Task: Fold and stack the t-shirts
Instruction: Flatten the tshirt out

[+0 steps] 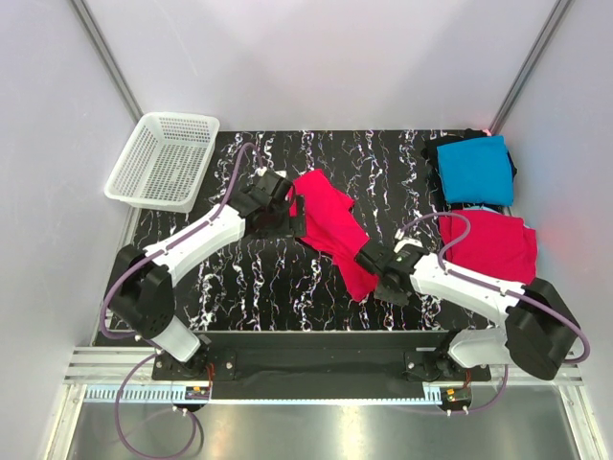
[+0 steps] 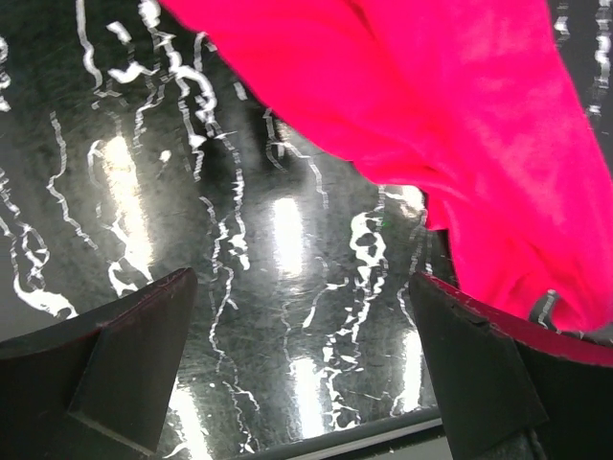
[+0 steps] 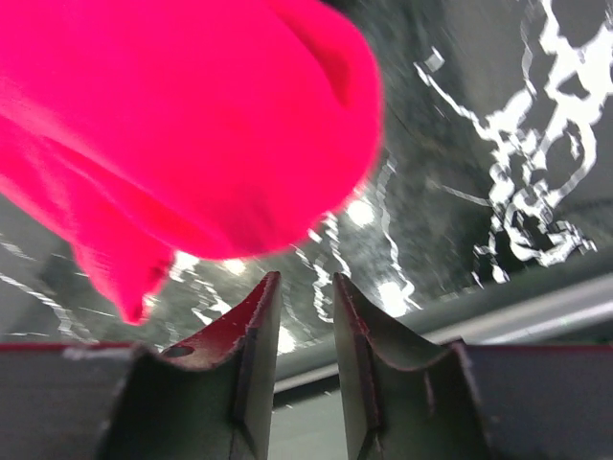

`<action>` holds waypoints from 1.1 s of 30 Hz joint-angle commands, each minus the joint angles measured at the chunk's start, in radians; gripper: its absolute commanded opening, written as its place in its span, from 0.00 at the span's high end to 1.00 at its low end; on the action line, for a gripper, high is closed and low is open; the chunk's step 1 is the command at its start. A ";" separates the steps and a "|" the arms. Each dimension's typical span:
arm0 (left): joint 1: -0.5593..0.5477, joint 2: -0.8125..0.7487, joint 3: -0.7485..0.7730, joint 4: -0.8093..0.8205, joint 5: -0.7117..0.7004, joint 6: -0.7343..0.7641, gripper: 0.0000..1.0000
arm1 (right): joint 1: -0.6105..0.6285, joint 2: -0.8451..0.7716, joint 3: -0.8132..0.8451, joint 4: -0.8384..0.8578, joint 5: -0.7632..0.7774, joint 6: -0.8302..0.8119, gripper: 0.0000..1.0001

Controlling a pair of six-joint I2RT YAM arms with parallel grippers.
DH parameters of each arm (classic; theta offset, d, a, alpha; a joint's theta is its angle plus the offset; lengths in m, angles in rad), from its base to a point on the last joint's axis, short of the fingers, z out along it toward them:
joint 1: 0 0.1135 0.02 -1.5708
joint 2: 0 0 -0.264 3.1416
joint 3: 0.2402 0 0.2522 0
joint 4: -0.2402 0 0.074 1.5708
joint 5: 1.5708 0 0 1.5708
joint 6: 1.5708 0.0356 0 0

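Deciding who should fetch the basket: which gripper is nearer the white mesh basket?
Left. The left gripper is just right of the basket, at the loose red shirt's far end; the right gripper is farther off, across the table at that shirt's near end.

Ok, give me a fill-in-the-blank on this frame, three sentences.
The turquoise t-shirt lies folded ___ the black t-shirt.
The left claw stands wide ___ beside the crumpled red t-shirt.
The white basket sits at the table's far ___ corner.
Missing: on top of; open; left.
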 commanded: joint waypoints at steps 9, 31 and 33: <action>-0.019 -0.007 -0.035 0.034 -0.044 -0.012 0.01 | 0.061 0.012 -0.004 -0.049 0.198 0.098 0.52; -0.019 -0.036 -0.050 0.033 -0.042 0.009 0.01 | -0.014 0.104 -0.112 0.461 0.114 -0.209 0.58; -0.019 -0.038 -0.049 0.033 -0.041 0.012 0.01 | -0.045 0.143 -0.116 0.517 0.102 -0.249 0.80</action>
